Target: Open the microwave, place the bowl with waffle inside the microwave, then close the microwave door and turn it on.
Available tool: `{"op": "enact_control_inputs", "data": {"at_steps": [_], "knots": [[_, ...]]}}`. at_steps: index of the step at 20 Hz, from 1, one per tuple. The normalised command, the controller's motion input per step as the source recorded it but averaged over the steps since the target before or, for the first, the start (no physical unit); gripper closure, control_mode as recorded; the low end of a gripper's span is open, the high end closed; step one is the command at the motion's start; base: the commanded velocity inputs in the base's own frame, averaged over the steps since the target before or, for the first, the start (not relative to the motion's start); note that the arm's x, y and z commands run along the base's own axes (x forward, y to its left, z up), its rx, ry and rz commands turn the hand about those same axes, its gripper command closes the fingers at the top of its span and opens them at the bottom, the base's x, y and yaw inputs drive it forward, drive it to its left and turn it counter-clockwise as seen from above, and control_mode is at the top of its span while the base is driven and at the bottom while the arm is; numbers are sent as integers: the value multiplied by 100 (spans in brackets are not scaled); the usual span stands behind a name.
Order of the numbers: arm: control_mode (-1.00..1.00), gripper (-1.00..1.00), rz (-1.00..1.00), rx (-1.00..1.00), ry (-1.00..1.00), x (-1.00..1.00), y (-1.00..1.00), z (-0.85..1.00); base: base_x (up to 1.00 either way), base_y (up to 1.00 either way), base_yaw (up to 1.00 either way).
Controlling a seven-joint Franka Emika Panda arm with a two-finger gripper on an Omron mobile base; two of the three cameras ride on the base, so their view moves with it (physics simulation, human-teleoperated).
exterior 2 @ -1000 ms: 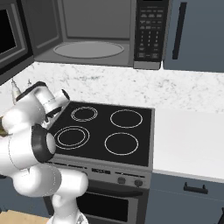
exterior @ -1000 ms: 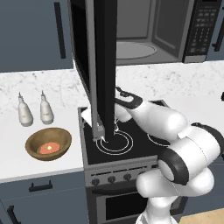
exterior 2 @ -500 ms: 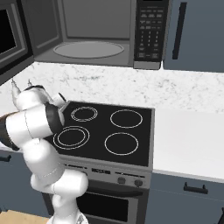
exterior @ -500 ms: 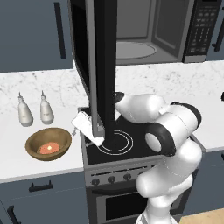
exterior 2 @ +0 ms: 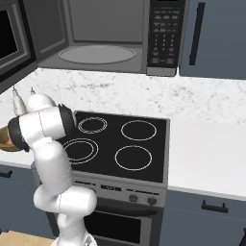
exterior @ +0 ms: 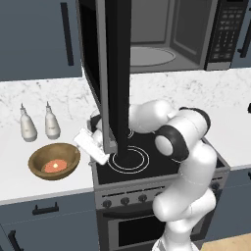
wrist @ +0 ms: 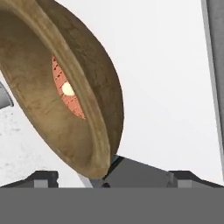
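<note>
Black steel-trimmed microwave (exterior: 162,37) is standing open; its door (exterior: 115,73) is hanging wide. Open fingers (wrist: 105,177) are nearing the round brown wooden bowl (exterior: 54,161) holding the orange-pink waffle (exterior: 55,166), resting ungrasped near the bench's front edge.

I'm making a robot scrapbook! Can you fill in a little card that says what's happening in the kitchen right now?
microwave: above the stove, empty inside
microwave door: swung wide open
bowl: on the counter, left of the stove
waffle: lying in the bowl
gripper: open, holding nothing, reaching toward the bowl
two bottles: standing behind the bowl
stove: nothing on its four rings
</note>
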Motion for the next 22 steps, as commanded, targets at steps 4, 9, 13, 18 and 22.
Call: {"op": "enact_control_inputs", "data": {"at_steps": [4,9,13,18,22], "knots": [[-100,-100,0,-6,0,44,24,-41,0,0,0],[-100,-100,0,-4,0,40,24,-33,0,0,0],[-100,-100,0,0,-1,28,32,-20,0,0,0],[-100,100,0,0,1,4,15,-6,0,0,0],[-100,100,0,0,0,0,0,0,0,0,0]]}}
